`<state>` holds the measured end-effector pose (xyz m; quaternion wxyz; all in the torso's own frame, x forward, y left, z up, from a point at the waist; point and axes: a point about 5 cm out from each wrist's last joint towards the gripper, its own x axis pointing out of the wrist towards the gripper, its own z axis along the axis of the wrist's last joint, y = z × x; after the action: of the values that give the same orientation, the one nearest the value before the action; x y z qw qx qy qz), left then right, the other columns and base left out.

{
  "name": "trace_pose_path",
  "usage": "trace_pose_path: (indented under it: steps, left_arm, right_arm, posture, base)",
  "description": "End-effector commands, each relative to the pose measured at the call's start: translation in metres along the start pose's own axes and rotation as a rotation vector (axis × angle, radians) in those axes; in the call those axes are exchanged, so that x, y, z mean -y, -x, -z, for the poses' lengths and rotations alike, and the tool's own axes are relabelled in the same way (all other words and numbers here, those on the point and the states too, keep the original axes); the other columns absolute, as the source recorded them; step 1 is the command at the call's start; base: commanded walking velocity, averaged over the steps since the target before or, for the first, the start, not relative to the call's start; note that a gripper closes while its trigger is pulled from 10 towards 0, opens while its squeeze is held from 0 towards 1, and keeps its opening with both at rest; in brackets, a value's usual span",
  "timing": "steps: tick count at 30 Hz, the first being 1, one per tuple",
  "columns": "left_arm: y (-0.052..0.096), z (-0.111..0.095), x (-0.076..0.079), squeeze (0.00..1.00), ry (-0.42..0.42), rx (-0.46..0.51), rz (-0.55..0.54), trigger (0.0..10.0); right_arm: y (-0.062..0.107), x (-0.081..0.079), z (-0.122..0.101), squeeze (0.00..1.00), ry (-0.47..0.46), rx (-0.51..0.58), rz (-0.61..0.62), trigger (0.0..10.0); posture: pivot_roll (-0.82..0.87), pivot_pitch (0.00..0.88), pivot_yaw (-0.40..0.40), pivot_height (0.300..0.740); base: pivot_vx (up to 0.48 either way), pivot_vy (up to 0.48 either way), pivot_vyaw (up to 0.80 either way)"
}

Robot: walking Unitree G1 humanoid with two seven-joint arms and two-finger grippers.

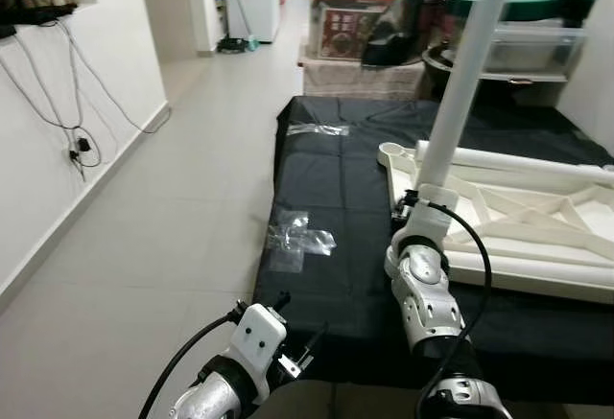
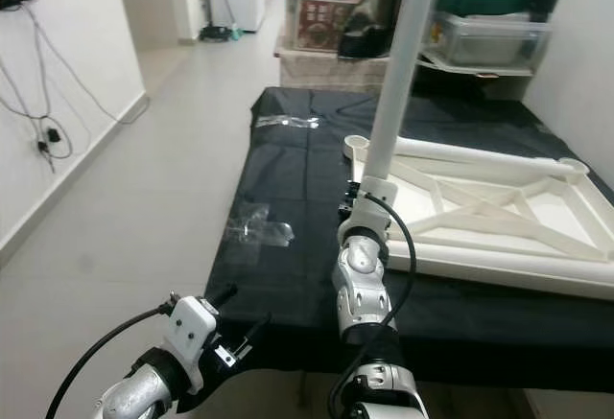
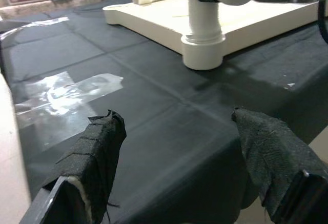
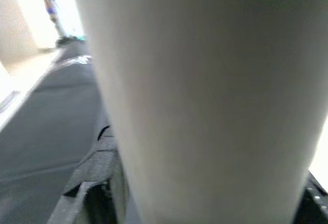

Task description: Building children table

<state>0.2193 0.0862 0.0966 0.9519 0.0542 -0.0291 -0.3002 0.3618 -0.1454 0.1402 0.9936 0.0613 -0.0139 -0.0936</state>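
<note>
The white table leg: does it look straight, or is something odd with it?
The white table leg leans slightly to the robot's right rather than standing plumb in the corner socket; the right end effector grips it low.

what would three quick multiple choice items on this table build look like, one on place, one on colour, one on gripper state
1. Where does the upright table leg stand?
A. in the near corner socket of the upturned tabletop
B. flat on the floor
C. on the orange-lidded box

2. What colour is the sheet under the tabletop?
A. white
B. black
C. green

3. How is the left gripper?
A. shut on the leg
B. shut on tape
C. open and holding nothing

Answers:
1. A, the left wrist view shows the leg's foot in the corner socket.
2. B, the sheet is black around the cream tabletop.
3. C, its fingers are spread apart above the bare sheet, while the right gripper clasps the leg.
</note>
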Motion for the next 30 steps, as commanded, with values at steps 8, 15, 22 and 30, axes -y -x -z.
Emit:
trace_pose_path:
  steps: [8, 15, 22, 30]
  left_arm:
    - [0.001, 0.003, 0.001, 0.00, 0.002, -0.015, 0.003, 10.0]
    - [0.000, 0.003, 0.000, 0.00, 0.002, -0.015, 0.004, 10.0]
    - [-0.001, 0.003, 0.000, 0.00, -0.001, -0.015, 0.002, 10.0]
    - [0.000, 0.003, 0.000, 0.00, -0.002, -0.015, 0.002, 10.0]
  right_arm:
    - [-0.012, -0.005, -0.014, 0.00, -0.053, 0.020, -0.403, 10.0]
    - [-0.002, -0.002, -0.018, 0.00, -0.012, -0.129, -0.985, 10.0]
    - [0.015, -0.020, -0.020, 0.00, 0.027, -0.191, -1.388, 10.0]
    - [0.016, -0.035, -0.017, 0.00, 0.056, -0.220, -1.473, 0.0]
  posture:
    - [0.09, 0.000, -0.046, 0.740]
    - [0.09, 0.000, -0.044, 0.740]
    - [0.10, 0.000, -0.051, 0.740]
    - [0.10, 0.000, -0.054, 0.740]
  base:
    - [0.000, 0.000, 0.00]
    - [0.000, 0.000, 0.00]
    - [0.000, 0.000, 0.00]
    - [0.000, 0.000, 0.00]
